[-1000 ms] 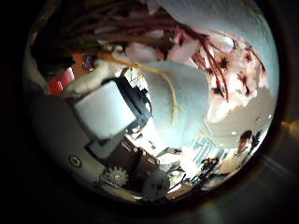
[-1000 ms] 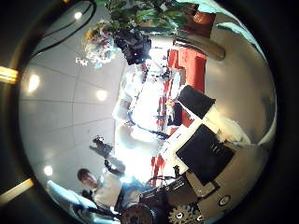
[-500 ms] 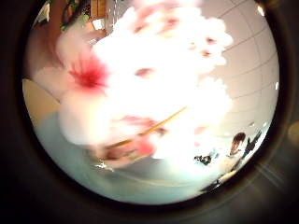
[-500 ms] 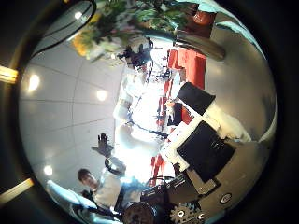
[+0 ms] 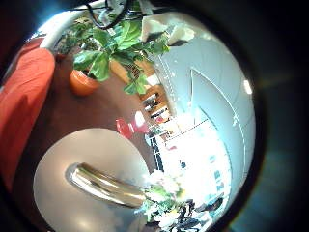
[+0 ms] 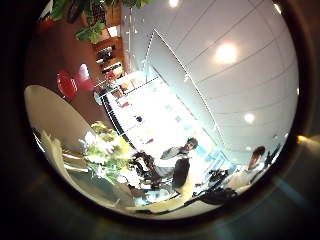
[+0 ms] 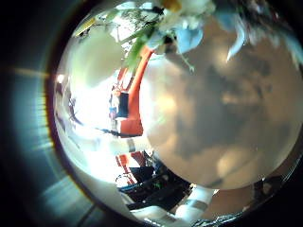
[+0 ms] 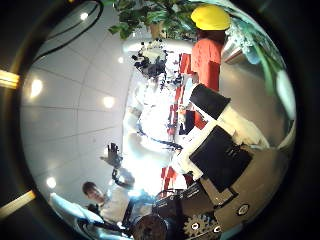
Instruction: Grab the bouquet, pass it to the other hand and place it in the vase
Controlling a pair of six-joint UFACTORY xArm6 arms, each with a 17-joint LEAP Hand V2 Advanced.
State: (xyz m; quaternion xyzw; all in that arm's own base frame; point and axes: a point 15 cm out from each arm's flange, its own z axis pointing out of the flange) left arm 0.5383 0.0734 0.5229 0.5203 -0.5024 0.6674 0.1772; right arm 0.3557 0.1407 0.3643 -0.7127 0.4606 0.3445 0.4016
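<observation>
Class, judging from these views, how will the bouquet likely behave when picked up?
The bouquet probably flops: thin stems fan out beneath loose blooms. It looks light but top-heavy, so it may tip if gripped low.

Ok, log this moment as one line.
bouquet: by table, apart from left hand | flowers: by right hand | grasp: cannot tell | vase: not identified

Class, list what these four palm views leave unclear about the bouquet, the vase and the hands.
Vase: none surely seen; the shiny long thing in the left little finger view may be it.
Bouquet: small in the left thumb view, cut by the edge in the right little finger view.
Right little finger view: the round tabletop fills much of it.
Which hand holds the bouquet: not shown.
</observation>
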